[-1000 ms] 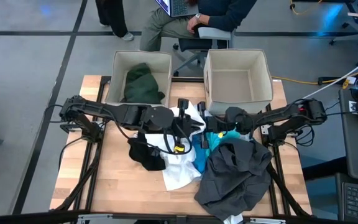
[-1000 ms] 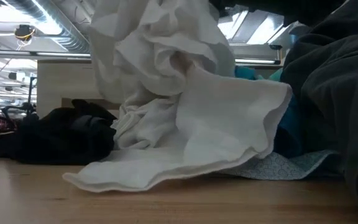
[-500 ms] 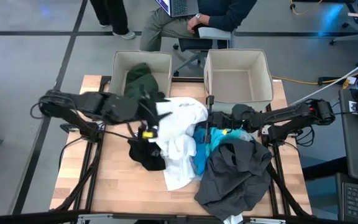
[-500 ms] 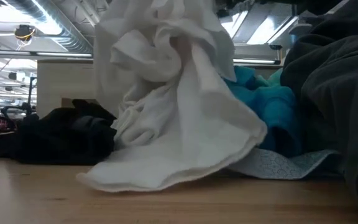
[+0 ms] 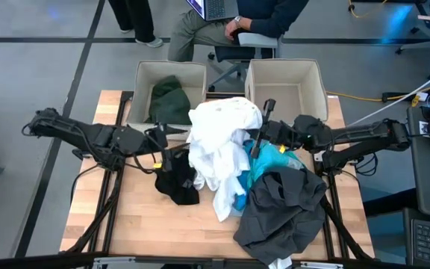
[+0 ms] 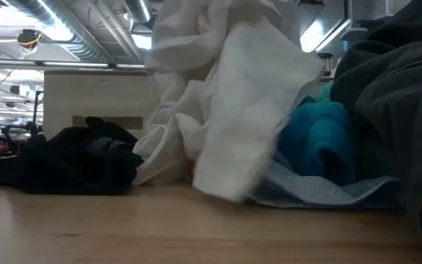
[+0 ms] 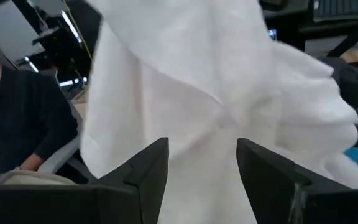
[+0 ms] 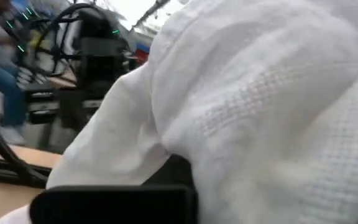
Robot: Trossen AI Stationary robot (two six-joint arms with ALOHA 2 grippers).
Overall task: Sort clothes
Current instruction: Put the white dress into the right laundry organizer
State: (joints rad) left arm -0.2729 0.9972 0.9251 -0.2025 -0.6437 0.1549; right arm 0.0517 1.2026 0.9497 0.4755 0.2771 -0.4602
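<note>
The large white garment (image 5: 219,138) is bunched and raised over the table's middle, with my right gripper (image 5: 260,137) shut on it. My left gripper (image 5: 172,134) stands open to the left of it, the cloth in front of its fingers (image 7: 148,171) but apart from them. A small black garment (image 5: 178,183) lies on the table below the left gripper. A turquoise garment (image 5: 269,161) and a pale blue one (image 6: 306,192) lie beside the big dark grey garment (image 5: 282,209). A dark green garment (image 5: 169,97) lies in the left bin. My right gripper holds a bunched, many-layered part of the white garment (image 8: 185,149), coming level from the table's right. The cloth drapes over the fingers and hides the place of contact. The garment hangs slack below the gripper, its lower end (image 6: 226,183) on the table.
Two beige fabric bins stand at the far edge, the left one (image 5: 144,82) with the green garment, the right one (image 5: 316,90) bare inside. A seated person (image 5: 237,22) is just beyond the bins. Bare wood (image 5: 148,224) lies at the near left.
My left gripper has opened, let go of the white garment and drawn back toward the table's left edge. My right gripper has gone up and toward the far right with the garment, which has risen and bunched, its lower end dragged rightward off the turquoise one.
</note>
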